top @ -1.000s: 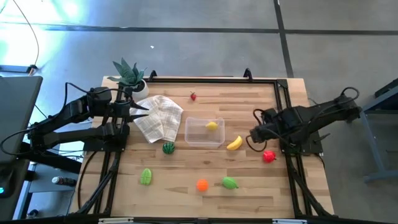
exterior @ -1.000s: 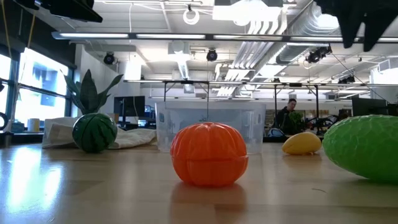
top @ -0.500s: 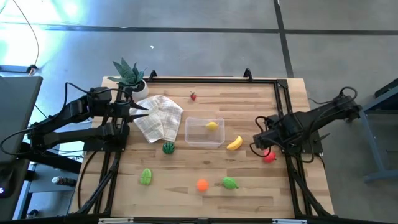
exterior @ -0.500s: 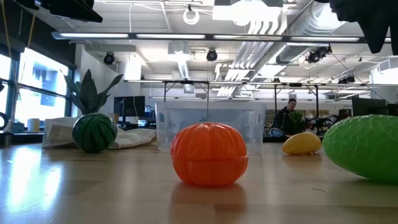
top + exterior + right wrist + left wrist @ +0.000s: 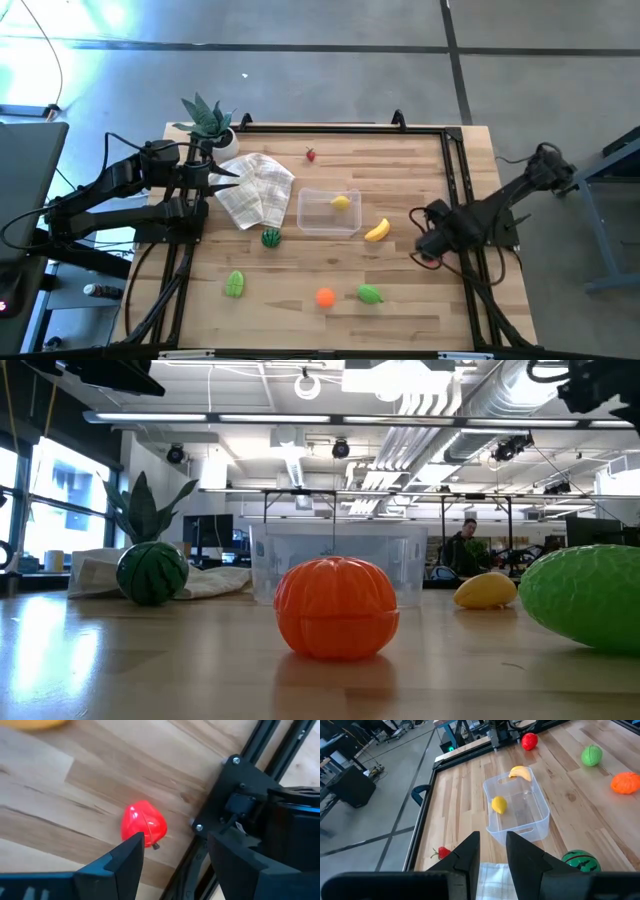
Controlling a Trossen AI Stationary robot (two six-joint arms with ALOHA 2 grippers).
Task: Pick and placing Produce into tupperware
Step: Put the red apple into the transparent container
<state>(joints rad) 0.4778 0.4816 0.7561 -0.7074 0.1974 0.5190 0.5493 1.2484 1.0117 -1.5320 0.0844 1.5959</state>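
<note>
The clear tupperware (image 5: 329, 212) stands mid-table with a yellow lemon (image 5: 341, 202) inside. A red toy fruit (image 5: 144, 826) lies near the table's right rail. My right gripper (image 5: 175, 855) hangs open above it, pointing down. The fruit shows just beyond one fingertip and is untouched; in the high view the gripper (image 5: 426, 246) mostly covers it. My left gripper (image 5: 493, 851) waits at the far left over a white cloth (image 5: 256, 190), fingers a little apart with nothing between them. A banana (image 5: 377, 230) lies right of the tupperware.
Loose on the wood are a watermelon (image 5: 271, 238), a green fruit (image 5: 235, 284), an orange (image 5: 325, 297), another green fruit (image 5: 370, 294) and a strawberry (image 5: 311, 155). A potted plant (image 5: 208, 122) stands far left. The black rail and arm base (image 5: 250, 805) sit beside the red fruit.
My right gripper has swung toward the table's near edge and sunk, going from beside the banana to over the red fruit and rolling as it went. Its fingers have stayed open. No fruit has moved.
</note>
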